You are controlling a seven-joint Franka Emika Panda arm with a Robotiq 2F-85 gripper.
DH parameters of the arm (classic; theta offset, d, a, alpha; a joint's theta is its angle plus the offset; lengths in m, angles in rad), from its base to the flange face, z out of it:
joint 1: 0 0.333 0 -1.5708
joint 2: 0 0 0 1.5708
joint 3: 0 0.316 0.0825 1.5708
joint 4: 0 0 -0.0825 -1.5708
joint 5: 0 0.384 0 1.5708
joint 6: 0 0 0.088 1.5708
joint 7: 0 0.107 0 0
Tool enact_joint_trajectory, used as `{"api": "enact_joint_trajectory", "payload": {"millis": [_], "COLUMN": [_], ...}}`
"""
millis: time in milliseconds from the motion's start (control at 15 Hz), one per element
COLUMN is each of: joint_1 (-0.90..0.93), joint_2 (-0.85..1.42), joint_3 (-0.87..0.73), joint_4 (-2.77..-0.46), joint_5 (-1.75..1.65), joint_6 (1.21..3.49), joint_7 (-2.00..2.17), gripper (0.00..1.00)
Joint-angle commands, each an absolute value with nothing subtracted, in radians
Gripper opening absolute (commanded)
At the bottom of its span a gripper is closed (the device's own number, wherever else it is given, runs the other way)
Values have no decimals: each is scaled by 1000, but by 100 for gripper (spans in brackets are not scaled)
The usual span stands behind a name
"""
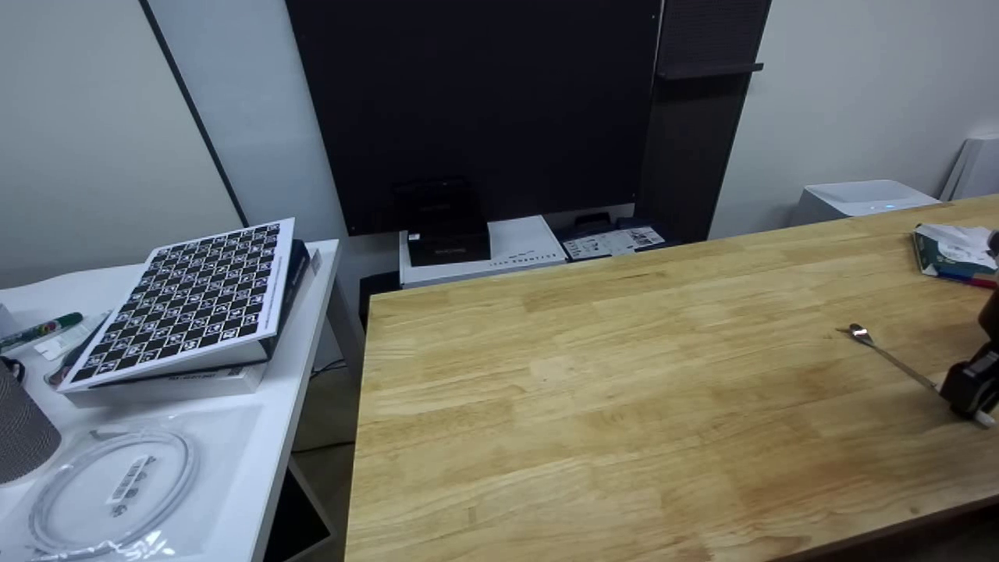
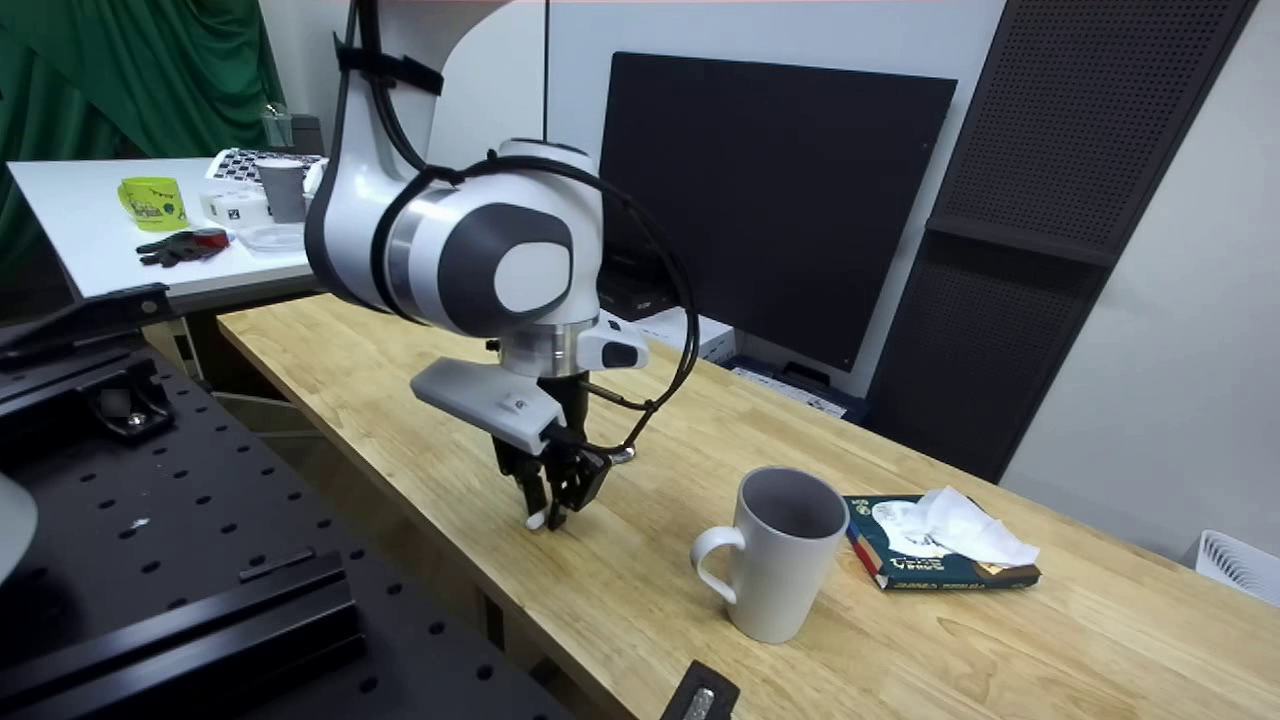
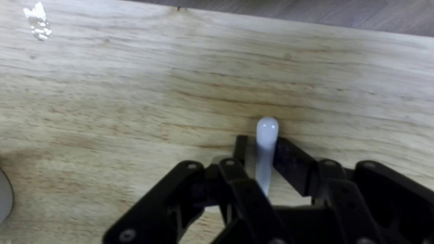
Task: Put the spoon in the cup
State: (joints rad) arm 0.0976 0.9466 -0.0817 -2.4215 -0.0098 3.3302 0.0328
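Spoon [image 3: 266, 154] lay on the table [image 3: 135, 88], white handle end [image 3: 267, 130] between the fingers [image 3: 293, 166], which stood nearly closed: one seemingly against it, a sliver of space beside the other; could not tell if gripped. Bowl [image 1: 860, 334] pointed away from the fingers, presumably to enter the upright pale cup [image 2: 785, 565], well apart from them, first. Count: two fingers, one spoon, one pale cup, one box [image 2: 905, 540] farther off.

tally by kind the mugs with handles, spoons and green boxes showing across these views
Mugs with handles: 2 (pale grey mug on the wooden table, lime green mug on the white table)
Spoons: 1 (spoon with a white handle end)
Green boxes: 1 (flat green box)
Total: 4
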Motion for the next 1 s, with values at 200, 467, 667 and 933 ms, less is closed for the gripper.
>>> {"api": "enact_joint_trajectory", "payload": {"millis": [200,467,667,933], "joint_1": [32,11,31,14], "joint_2": [994,941,888,786], "joint_3": [-71,-85,-131,-168], "joint_4": [-2301,-2233,-2209,-2202], "joint_5": [4,3,-11,-27], "joint_6": [3100,2880,2801,2720], "joint_7": [20,25,40,25], "gripper": [5,5,5,5]}}
